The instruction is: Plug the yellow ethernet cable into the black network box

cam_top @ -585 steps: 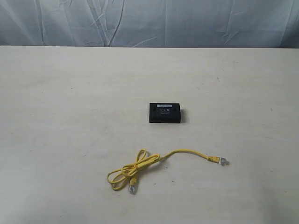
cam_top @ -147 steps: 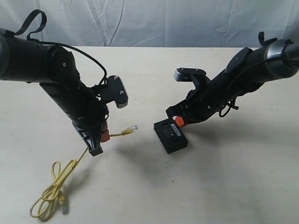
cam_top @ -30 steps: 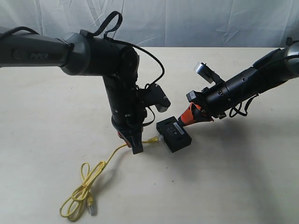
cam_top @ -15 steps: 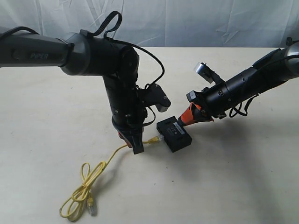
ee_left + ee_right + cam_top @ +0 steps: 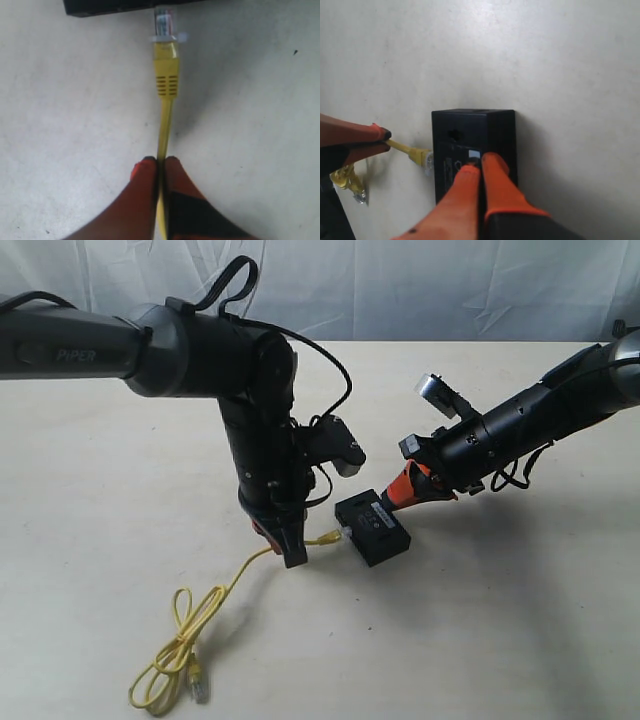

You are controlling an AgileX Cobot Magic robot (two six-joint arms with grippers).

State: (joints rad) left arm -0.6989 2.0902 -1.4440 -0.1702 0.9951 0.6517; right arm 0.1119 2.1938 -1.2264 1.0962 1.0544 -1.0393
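pale wrinkled cloth (image 5: 400, 290) hangs behind an off-white desk (image 5: 530, 630). the black network box (image 5: 373, 528) lies about in the middle of the desk, well apart from its edges and turned a little askew. the right gripper (image 5: 392, 498) has its orange fingers (image 5: 502, 185) pressed together with nothing between them. the tips rest on the top of the box near the pale label (image 5: 474, 153). i judge that it pins the box so that it does not slide.

the left gripper (image 5: 290, 552) is closed on the yellow ethernet cable (image 5: 322, 539) and pinches the cord a short way behind the plug boot (image 5: 166, 75). the rest of the cord runs down to a loose bundle (image 5: 170, 665), closer to the desk's front edge. the clear plug (image 5: 164, 22) meets the side face of the box and its tip seems to be in a port, but i cannot tell if it is fully seated.

the step in hand is the insertion itself. the next move, i think, calls for a straight push along the plug's axis, without bending the cord, while the right gripper holds the box firm.
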